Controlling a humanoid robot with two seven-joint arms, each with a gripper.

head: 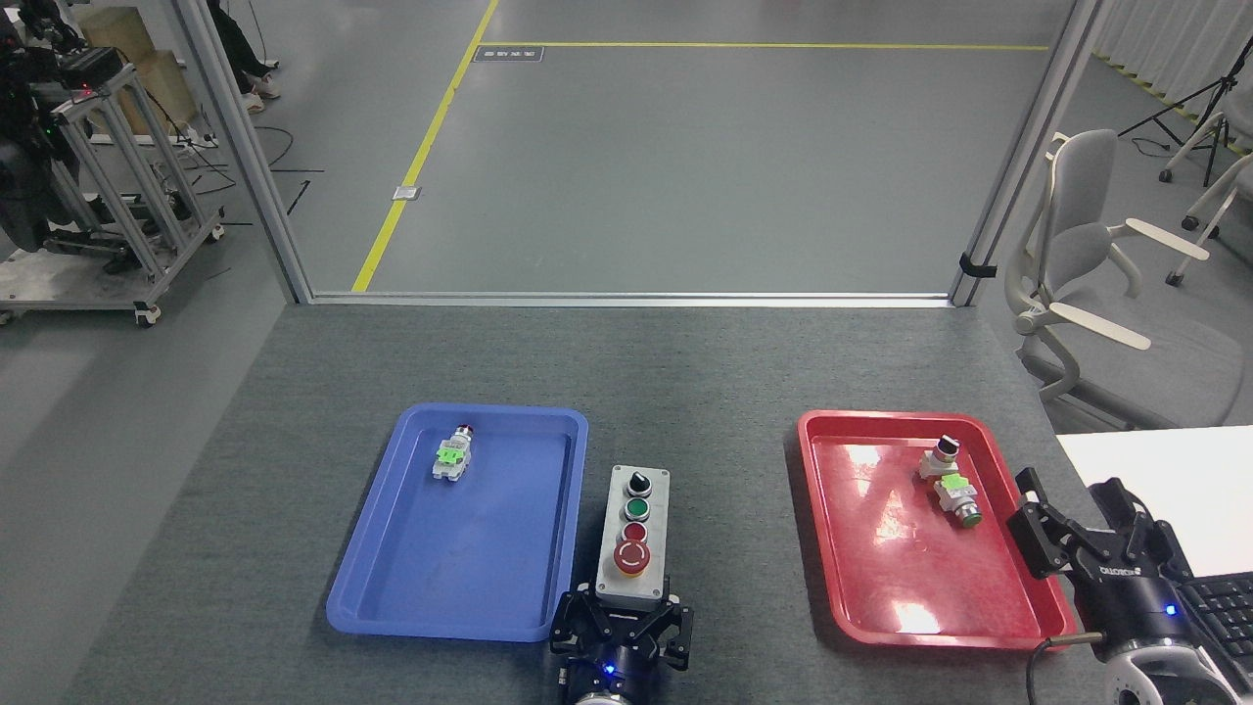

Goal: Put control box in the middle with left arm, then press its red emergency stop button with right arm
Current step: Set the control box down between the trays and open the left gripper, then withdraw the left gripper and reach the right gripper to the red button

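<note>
So the control box (633,535) is sitting on the dark grey felt tabletop (705,392), just to the right of the blue tray (392,578), long side running near to far. Its left edge is right beside the tray's right rim, can't tell if they actually touch. There's a clear gap of bare felt between the box and the red tray (832,548) over on the right. On top you get one row of controls: black knob (637,482) at the far end, then the green button (637,508), then a smaller flat red button (635,532), and nearest is the red emergency stop button (632,557) with its white arrows and yellow collar.

The left gripper (621,623) is at the near end of the box, black claws splayed either side of that end, blue light glowing on the wrist. The claws look wrapped around the near end, but I'd call it letting go of the box.

The right gripper (1077,524) is way off at the near right, hovering over the near-right rim of the red tray, well apart from the box. Its claws are spread with nothing between them. A thin black cable with a metal plug (1067,638) sits below it.

The blue tray has one small switch part (452,456) with a green tag at its far left. The red tray has two small switch parts (950,475) at its far right, touching or nearly. A white desk (1155,470) with a keyboard corner (1219,607) is at far right, and an office chair (1087,255) stands on the floor beyond.
</note>
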